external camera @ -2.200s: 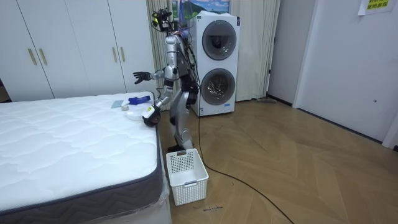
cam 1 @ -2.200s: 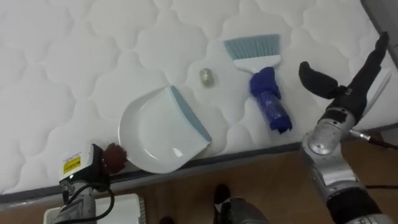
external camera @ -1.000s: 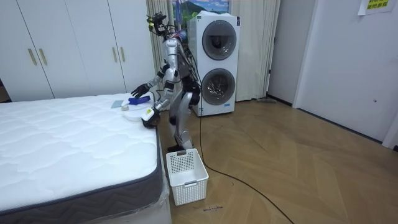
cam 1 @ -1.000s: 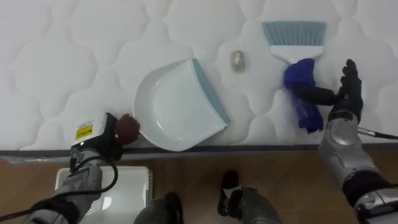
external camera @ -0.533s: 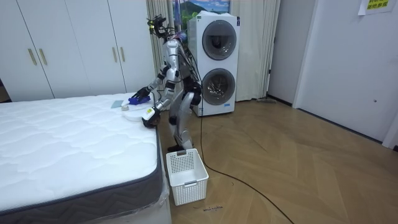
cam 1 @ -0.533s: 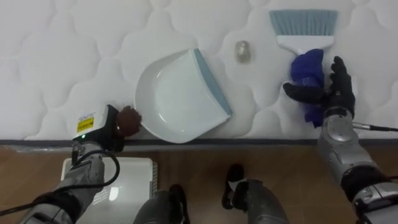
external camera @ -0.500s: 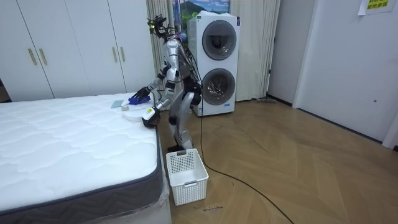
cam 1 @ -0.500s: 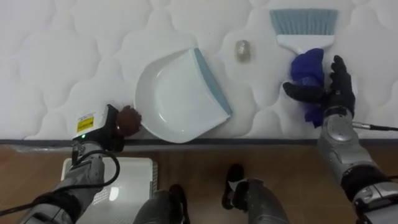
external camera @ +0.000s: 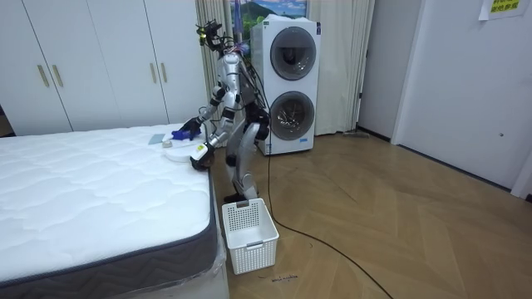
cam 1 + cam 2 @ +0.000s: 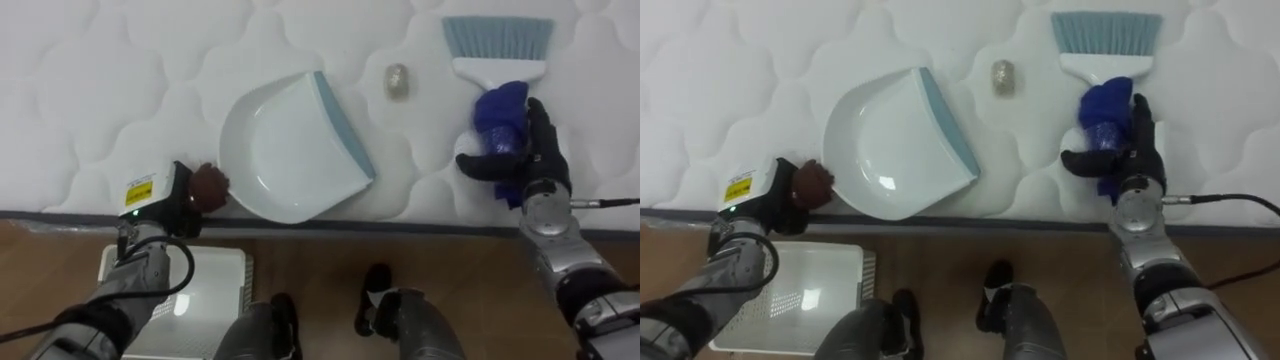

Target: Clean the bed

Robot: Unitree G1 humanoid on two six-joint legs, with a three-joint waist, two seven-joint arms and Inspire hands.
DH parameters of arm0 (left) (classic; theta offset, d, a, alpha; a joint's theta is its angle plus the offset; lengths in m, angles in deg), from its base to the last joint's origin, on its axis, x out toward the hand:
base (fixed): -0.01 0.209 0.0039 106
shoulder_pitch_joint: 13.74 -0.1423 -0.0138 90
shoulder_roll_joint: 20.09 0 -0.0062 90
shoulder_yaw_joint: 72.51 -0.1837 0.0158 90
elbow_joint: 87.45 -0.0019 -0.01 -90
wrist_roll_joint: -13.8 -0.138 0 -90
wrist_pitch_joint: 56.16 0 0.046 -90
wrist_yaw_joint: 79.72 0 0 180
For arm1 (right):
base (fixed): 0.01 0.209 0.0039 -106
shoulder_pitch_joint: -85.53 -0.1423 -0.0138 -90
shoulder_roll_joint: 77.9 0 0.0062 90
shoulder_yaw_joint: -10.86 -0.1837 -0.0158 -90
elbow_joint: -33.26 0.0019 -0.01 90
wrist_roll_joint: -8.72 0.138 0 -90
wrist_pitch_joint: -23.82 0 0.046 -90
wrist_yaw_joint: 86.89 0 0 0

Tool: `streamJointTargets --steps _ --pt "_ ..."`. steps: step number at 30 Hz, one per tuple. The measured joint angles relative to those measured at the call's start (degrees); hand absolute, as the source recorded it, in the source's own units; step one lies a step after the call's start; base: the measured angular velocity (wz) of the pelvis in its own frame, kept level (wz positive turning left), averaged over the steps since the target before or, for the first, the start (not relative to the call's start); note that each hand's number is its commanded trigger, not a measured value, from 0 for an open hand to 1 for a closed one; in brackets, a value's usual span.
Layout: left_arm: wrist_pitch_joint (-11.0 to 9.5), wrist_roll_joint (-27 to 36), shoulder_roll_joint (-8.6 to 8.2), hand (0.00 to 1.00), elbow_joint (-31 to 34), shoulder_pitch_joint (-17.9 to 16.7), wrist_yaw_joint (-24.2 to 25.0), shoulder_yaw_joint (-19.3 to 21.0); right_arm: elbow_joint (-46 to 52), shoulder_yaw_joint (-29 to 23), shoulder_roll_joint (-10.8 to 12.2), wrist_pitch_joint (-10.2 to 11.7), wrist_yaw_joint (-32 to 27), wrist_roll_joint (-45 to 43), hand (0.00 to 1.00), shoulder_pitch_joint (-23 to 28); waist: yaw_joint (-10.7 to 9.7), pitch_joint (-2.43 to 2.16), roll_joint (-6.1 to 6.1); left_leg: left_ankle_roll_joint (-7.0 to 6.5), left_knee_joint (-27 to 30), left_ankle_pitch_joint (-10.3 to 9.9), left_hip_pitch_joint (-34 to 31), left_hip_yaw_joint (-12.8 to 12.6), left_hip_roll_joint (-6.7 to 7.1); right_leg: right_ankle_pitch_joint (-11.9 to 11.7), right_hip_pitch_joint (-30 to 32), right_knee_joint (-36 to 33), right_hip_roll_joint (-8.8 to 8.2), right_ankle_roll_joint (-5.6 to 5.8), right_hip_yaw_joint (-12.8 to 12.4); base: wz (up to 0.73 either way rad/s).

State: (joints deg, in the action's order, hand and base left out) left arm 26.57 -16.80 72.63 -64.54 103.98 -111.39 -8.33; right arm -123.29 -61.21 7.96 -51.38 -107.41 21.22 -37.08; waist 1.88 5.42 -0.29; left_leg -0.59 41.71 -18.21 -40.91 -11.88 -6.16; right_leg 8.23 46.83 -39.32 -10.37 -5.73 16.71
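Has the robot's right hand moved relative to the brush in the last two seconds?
Yes. The right hand came leftward from beside the brush and now rests on its blue handle.

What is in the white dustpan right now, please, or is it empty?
Empty. The dustpan shows a bare white pan, and the small crumpled scrap lies on the mattress beyond its blue lip, apart from it.

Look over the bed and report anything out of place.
A small pale crumpled lump lies on the white mattress, between the dustpan and the brush: stray litter on a bare bed. Nothing else stands out.
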Motion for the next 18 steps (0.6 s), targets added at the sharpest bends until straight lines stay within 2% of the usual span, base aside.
streamJointTargets --steps 5,7,13,18 --pt "1.38 0.08 0.00 1.00 0.94 -0.01 0.88 0.00 -0.37 -0.27 -0.68 -1.73 -2.52 -5.95 1.00 -0.49 0.10 0.00 0.28 0.14 -0.05 0.08 -0.15 0.18 -0.20 -0.11 -0.18 0.59 0.36 -0.13 0.25 0.00" --pt "1.99 0.02 0.00 1.00 1.67 -0.02 1.03 -0.12 -0.60 -0.26 -2.40 -3.03 -3.65 -8.04 1.00 -1.14 0.18 -0.01 0.50 0.28 -0.05 0.17 -0.42 0.60 -0.20 -0.13 -0.23 0.69 0.50 -0.19 0.65 0.05" --pt "3.21 -0.36 -0.05 1.00 3.45 -0.06 1.49 -0.14 -1.49 -0.27 -4.30 -6.97 -6.28 -10.09 1.00 -2.38 1.40 -0.07 0.63 0.72 -0.48 0.41 -0.50 1.12 -0.25 0.11 -0.23 0.73 0.84 -0.58 1.12 0.02" --pt "4.94 -0.35 -0.05 1.00 4.54 0.10 2.27 -0.14 -1.53 0.65 -4.31 -8.77 -6.84 -10.81 1.00 -2.29 1.68 -0.13 0.73 1.07 -0.84 0.60 -0.46 1.83 -0.25 0.32 -0.74 0.97 0.82 -0.79 1.97 0.06"
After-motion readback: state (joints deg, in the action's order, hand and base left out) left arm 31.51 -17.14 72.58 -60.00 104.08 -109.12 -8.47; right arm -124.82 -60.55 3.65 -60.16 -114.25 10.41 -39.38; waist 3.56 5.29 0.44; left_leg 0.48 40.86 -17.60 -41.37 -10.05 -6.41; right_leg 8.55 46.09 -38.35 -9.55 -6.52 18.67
